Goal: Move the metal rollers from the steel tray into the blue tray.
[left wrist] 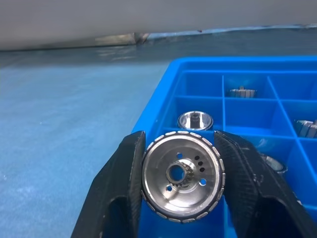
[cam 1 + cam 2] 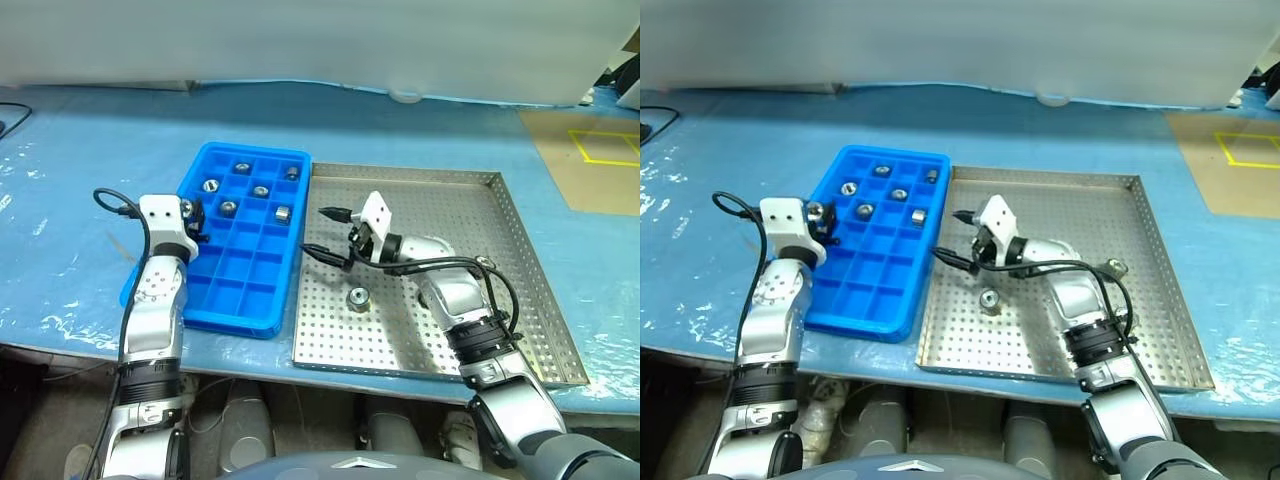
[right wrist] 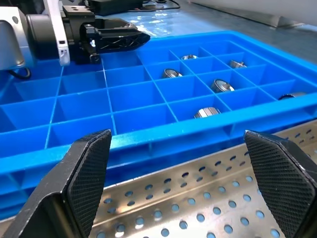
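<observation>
**Roller ready to drop at the blue tray's left edge**

Roller (image 1: 182, 177), shiny and ribbed with a hollow hub, sits clamped in your left gripper's (image 2: 192, 224) fingers over the gridded plastic blue tray (image 2: 222, 302). Pick an empty cell and release. Right gripper (image 2: 331, 234) hangs spread over the perforated steel tray (image 2: 520, 250); another roller (image 2: 357, 298) waits there.

Six metal rollers (image 2: 260, 191) lay in compartments at the far end of the one blue tray (image 2: 225, 298). A seventh roller (image 1: 181, 177) sat pinched in the left claw (image 2: 193, 222) at that tray's left edge. At least three more rollers (image 2: 357, 298) stood on the single steel tray (image 2: 520, 240).
</observation>
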